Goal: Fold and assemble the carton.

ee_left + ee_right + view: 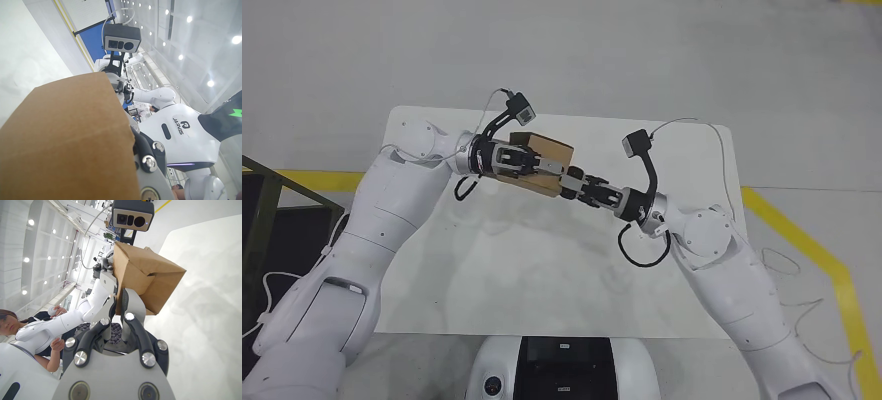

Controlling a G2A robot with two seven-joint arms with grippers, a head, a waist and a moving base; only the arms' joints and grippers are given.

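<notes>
The carton (pixel 155 279) is brown cardboard, matt and faintly fibrous, with raw cut edges and creased fold lines. The right gripper (pixel 119 298) has fingers (pixel 134 306) of smooth matt grey metal, a ribbed dark pad, satin black plastic links and polished metal pins. The table (pixel 542 270) top is white, smooth and low in sheen.

White, rounded arms (pixel 382 215) carry black cable loops (pixel 640 252) and bracketed wrist cameras (pixel 634 143), while the right gripper (pixel 120 298) is grey with black links (pixel 138 332) and silver screws (pixel 148 357).
</notes>
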